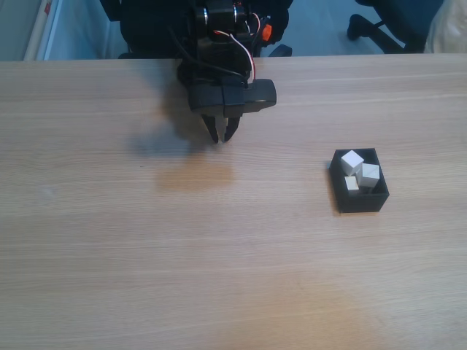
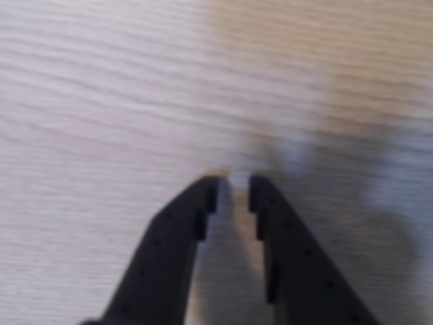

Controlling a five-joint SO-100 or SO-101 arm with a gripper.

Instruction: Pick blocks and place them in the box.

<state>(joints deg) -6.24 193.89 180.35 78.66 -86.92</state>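
On the right side of the bench (image 1: 109, 255), in the fixed view, sits the black box (image 1: 359, 199), its long axis running from the far edge toward the camera, tilted slightly, open top up. Three white blocks lie inside: one (image 1: 352, 161) at the far end, turned cornerwise, one (image 1: 370, 173) just beside it against the right wall, and a third (image 1: 352, 183) lower down, partly hidden by the others. The bench is pale wood with grain running left to right; beyond its far edge are a bluish floor and the base of a chair (image 1: 379, 25). The claw (image 1: 221, 136) hangs near the far middle of the bench, tips pointing down, well apart from the box and to its left. In the wrist view, which is blurred, the claw (image 2: 233, 193) stands nearly closed, a narrow gap between its tips, with nothing in its grip and bare wood beneath.
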